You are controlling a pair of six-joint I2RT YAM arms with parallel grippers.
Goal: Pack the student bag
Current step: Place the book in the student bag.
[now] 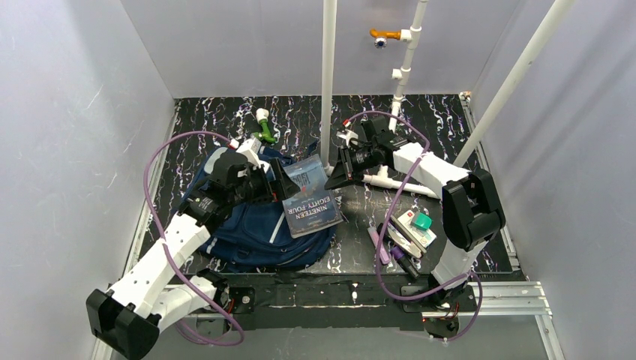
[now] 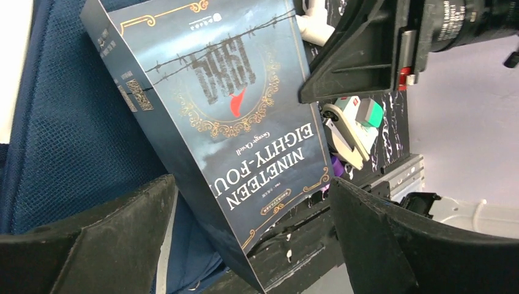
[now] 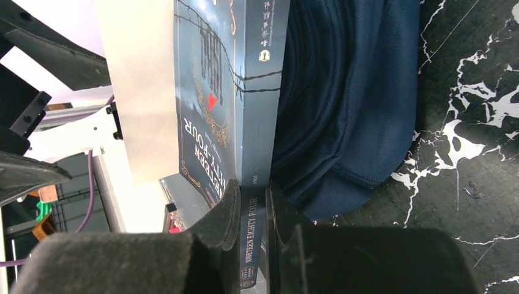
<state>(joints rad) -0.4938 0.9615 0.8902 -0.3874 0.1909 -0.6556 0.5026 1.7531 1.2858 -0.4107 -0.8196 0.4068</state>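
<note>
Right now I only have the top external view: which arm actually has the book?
Observer: The right gripper. Its wrist view shows the jaws shut on the spine of the book, right at the title lettering.
Operator: And the left one?
Observer: The left gripper has its jaws wide open, one on each side of the front cover, not closed on it.
Operator: Is the book inside the student bag?
Observer: No. The right wrist view shows the spine close against the navy outer fabric of the student bag, with no opening visible.
</note>
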